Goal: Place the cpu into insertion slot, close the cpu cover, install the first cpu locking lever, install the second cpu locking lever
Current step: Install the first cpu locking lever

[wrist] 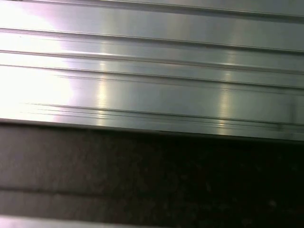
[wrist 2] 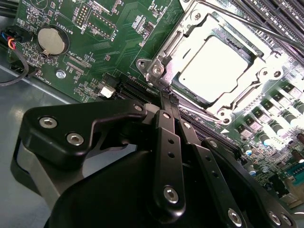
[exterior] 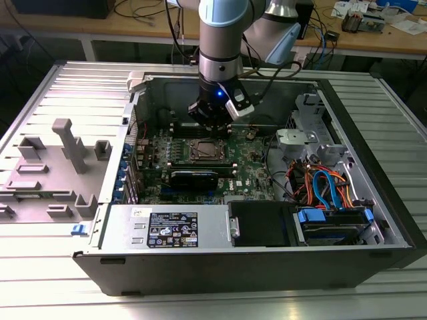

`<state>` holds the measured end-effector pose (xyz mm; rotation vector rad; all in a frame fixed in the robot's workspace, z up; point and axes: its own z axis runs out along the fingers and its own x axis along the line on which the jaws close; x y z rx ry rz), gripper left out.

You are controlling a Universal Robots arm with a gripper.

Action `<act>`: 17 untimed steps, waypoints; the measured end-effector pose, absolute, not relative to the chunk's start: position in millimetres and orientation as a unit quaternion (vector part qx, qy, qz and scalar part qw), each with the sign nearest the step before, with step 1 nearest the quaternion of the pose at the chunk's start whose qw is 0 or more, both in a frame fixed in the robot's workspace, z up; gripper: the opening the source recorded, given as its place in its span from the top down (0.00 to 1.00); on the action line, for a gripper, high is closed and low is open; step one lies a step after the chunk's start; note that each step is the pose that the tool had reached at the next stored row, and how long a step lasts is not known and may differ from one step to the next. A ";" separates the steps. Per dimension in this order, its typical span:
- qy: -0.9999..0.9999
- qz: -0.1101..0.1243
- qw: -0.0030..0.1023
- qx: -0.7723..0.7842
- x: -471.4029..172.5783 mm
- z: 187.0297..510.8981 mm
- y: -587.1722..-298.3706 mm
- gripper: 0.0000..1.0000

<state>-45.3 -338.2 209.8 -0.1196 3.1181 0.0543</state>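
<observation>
The cpu (wrist 2: 213, 69) lies flat in the insertion slot (wrist 2: 154, 69), its pale metal top showing through the cut-out of the cpu cover (wrist 2: 172, 45), which lies down over it. A thin locking lever rod (wrist 2: 256, 26) runs along one side of the socket. My gripper (wrist 2: 166, 97) is shut, its two black fingers pressed together with nothing between them. Their tips sit at the corner of the socket frame. In the exterior view the gripper (exterior: 212, 127) hangs just behind the socket (exterior: 203, 152) inside the open computer case.
The green motherboard (exterior: 250, 160) carries a long black card (exterior: 193, 179) and a coin battery (wrist 2: 51, 40). Coloured cables (exterior: 320, 183) and drive bays fill the case at the exterior view's right. Grey fixtures (exterior: 67, 143) stand on the ribbed table. Ribbed aluminium (wrist: 152, 71) spans the first wrist view.
</observation>
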 end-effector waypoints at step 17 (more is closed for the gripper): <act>0.999 0.017 0.010 -0.038 -43.7 206.0 -337.3 0.89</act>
